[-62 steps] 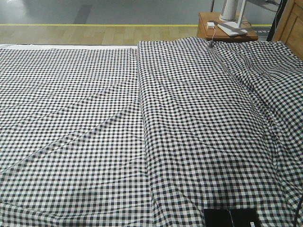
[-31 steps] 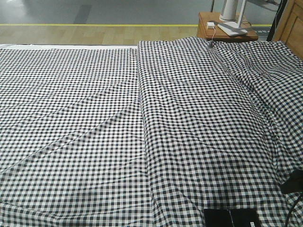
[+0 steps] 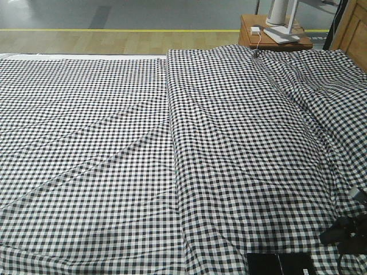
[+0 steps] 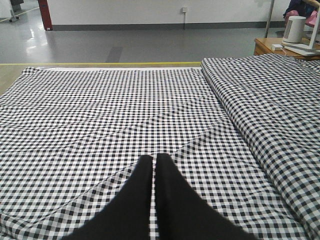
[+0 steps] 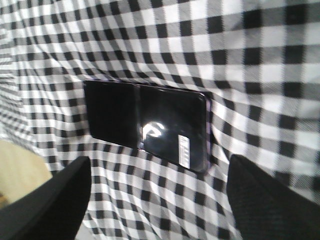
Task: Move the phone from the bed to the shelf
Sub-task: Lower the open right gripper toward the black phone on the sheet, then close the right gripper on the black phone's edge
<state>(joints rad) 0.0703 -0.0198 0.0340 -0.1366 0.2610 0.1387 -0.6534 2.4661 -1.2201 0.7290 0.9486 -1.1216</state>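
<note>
The phone [image 3: 281, 264], a glossy black slab with a white barcode sticker, lies flat on the bed [image 3: 114, 143] at its near edge. The right wrist view shows the phone [image 5: 147, 125] just ahead of my right gripper [image 5: 157, 167], which is open, its black fingers [image 5: 60, 200] spread wider than the phone and touching nothing. In the front view the right gripper [image 3: 344, 232] hovers to the right of the phone, slightly beyond it. My left gripper [image 4: 153, 157] is shut and empty over the checked cloth [image 4: 125, 100]. The shelf is out of view.
A raised fold [image 3: 172, 114] runs down the middle of the bed. A reddish-brown bedside table [image 3: 249, 39] with white devices [image 3: 281, 14] stands behind the far right corner. A wooden panel [image 3: 352, 28] sits at the top right. Floor with a yellow line [image 3: 114, 30] lies beyond.
The right gripper has come into the front view at the lower right and dropped down and left, closer to the phone. The phone and left gripper have not moved.
</note>
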